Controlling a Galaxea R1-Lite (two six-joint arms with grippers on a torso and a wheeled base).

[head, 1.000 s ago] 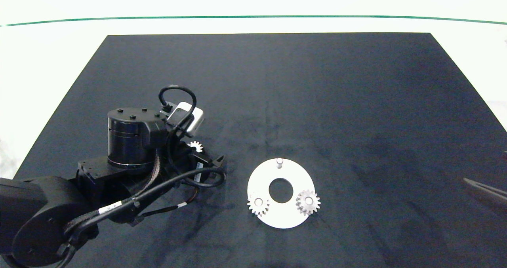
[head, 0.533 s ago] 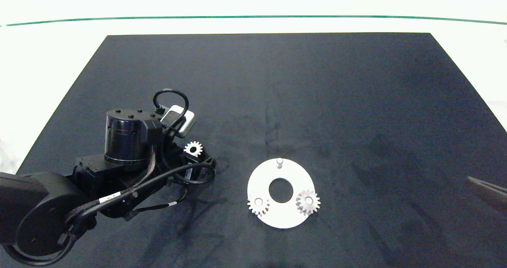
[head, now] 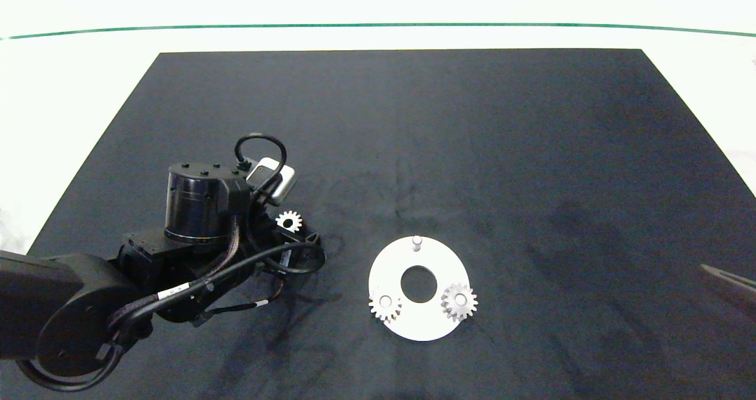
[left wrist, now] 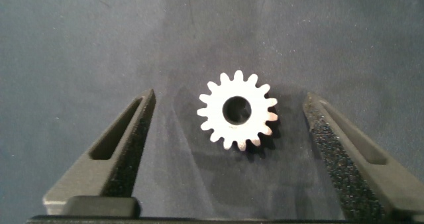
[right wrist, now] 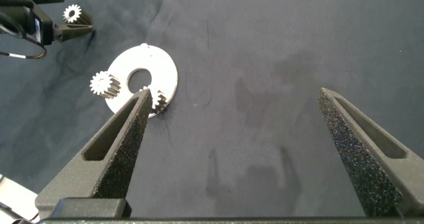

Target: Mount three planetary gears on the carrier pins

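A loose planetary gear, small and silvery with a round bore, lies flat on the dark mat. My left gripper is open, with one finger on each side of the gear and clear gaps to both. From the head view this gear shows just past the left arm's wrist. To its right, the white disc carries two seated gears on its near carrier pins. The far pin stands bare. My right gripper hangs open over bare mat, well right of the disc.
The black mat covers most of the white table. Only the tip of the right gripper shows at the head view's right edge. Cables loop around the left wrist beside the loose gear.
The left wrist pulled back toward the left, uncovering the loose gear, then edged slightly right again. The gear has stayed put. The right gripper's tip slipped a little farther toward the right edge.
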